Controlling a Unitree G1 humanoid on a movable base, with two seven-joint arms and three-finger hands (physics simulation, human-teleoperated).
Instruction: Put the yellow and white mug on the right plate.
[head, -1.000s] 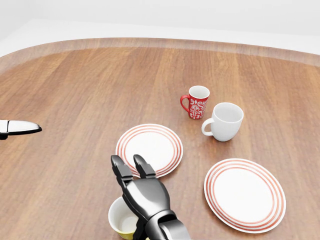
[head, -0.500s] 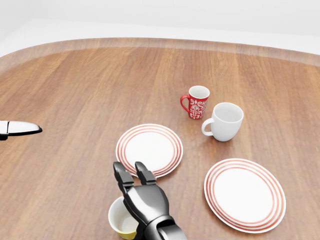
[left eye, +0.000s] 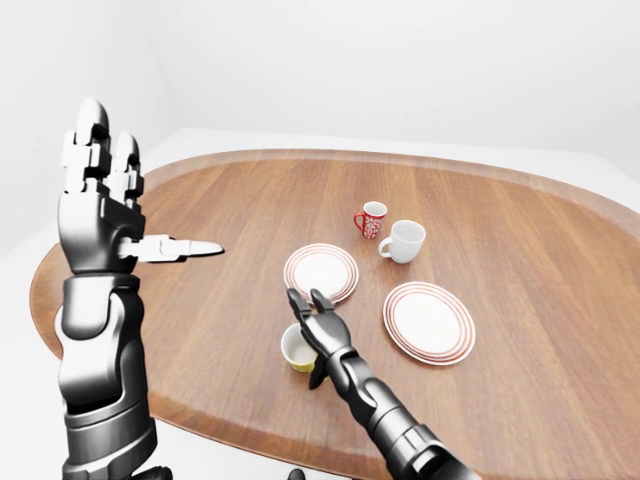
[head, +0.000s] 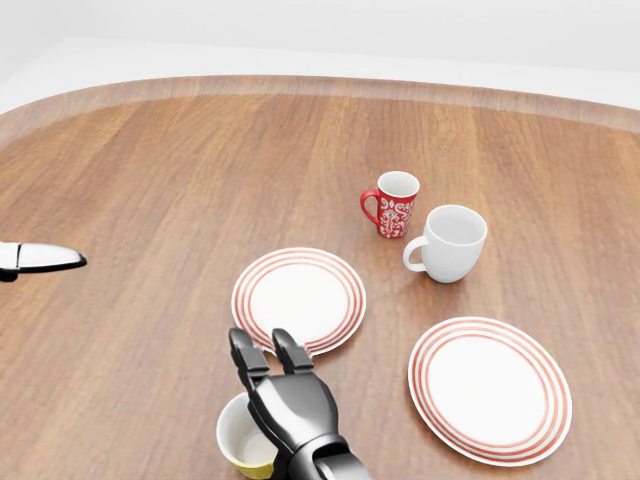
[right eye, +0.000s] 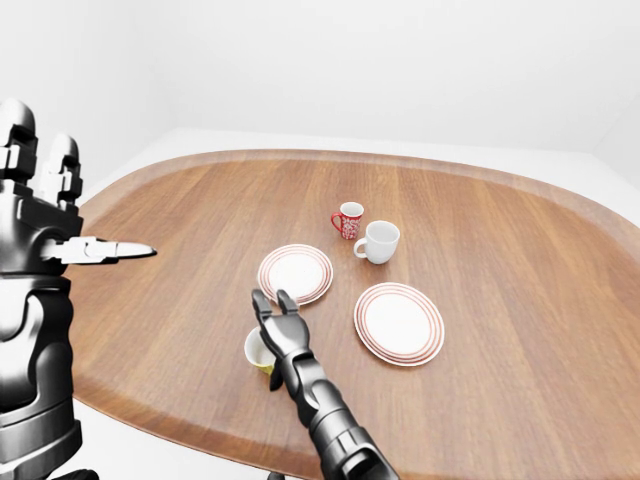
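The yellow and white mug (head: 240, 440) stands upright near the bottom edge of the head view, below the left plate. My right hand (head: 260, 345) is open. Its palm lies against the mug's right rim and its fingers point up the view past it, not closed round it. The palm hides the mug's right side. The right plate (head: 490, 388), white with red rings, lies bare to the right of the hand. My left hand (left eye: 100, 180) is raised open at the far left, well away from the table's things.
The left plate (head: 298, 298) with red rings lies partly behind my right fingertips. A red patterned mug (head: 392, 205) and a white mug (head: 450, 243) stand side by side above the right plate. The oval wooden table (left eye: 230, 200) curves away near the mug.
My right hand has drawn back a little toward the bottom of the head view, its fingertips still over the left plate's rim. The mug, the plates and the left hand have not moved.
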